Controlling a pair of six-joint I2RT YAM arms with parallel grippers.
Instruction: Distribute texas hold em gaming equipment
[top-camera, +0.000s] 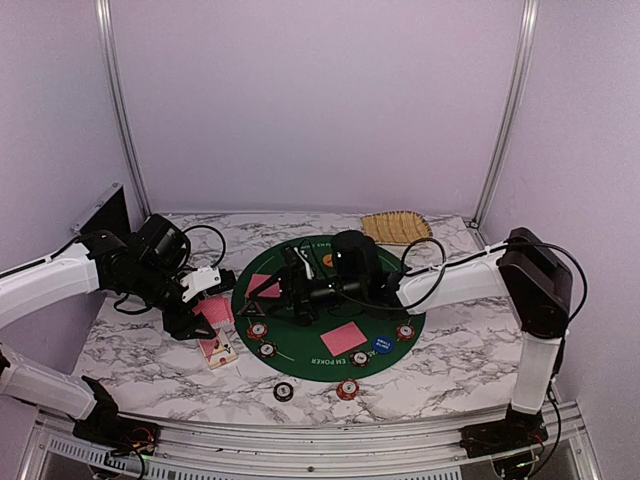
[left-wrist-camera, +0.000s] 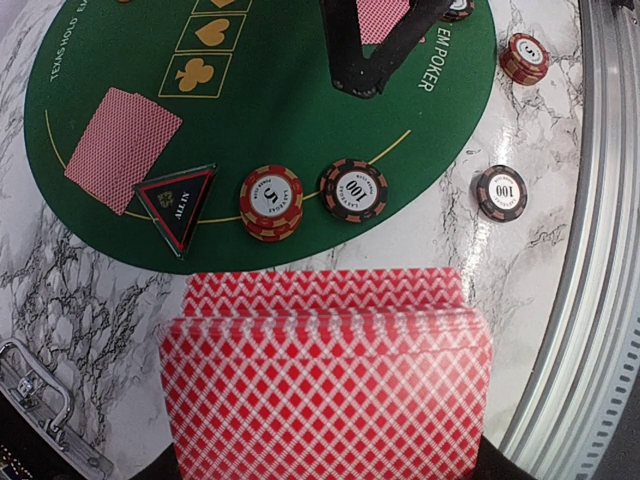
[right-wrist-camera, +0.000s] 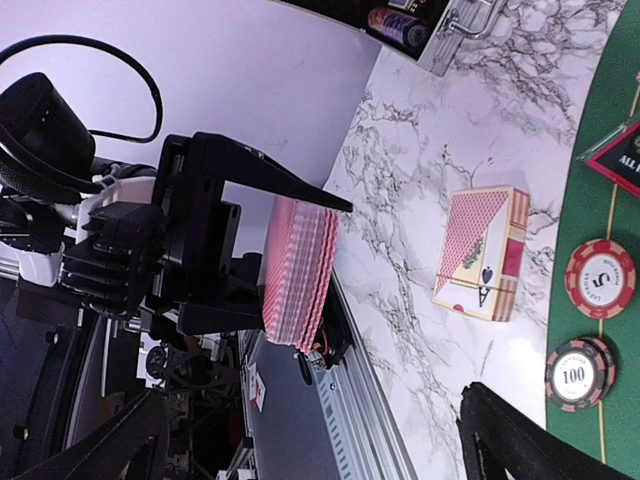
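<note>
Cards (left-wrist-camera: 325, 390), the whole red-backed deck, sit clamped in my left gripper (right-wrist-camera: 297, 266), raised over the marble table (left-wrist-camera: 70, 290) just beside the green mat (left-wrist-camera: 280, 110) so singles can be peeled off. My right gripper (top-camera: 282, 286) faces the deck, jaws spread wide and empty, ready, I judge, to take one.

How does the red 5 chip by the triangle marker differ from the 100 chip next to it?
The 5 chip is red and white; the 100 chip is dark with pale edge stripes. Their white centres read differently, 5 on the red chip, 100 on the dark one. The 5 chip sits nearer the triangle marker, the 100 chip farther off. Both lie flat near the green mat's edge, close but not touching.
</note>
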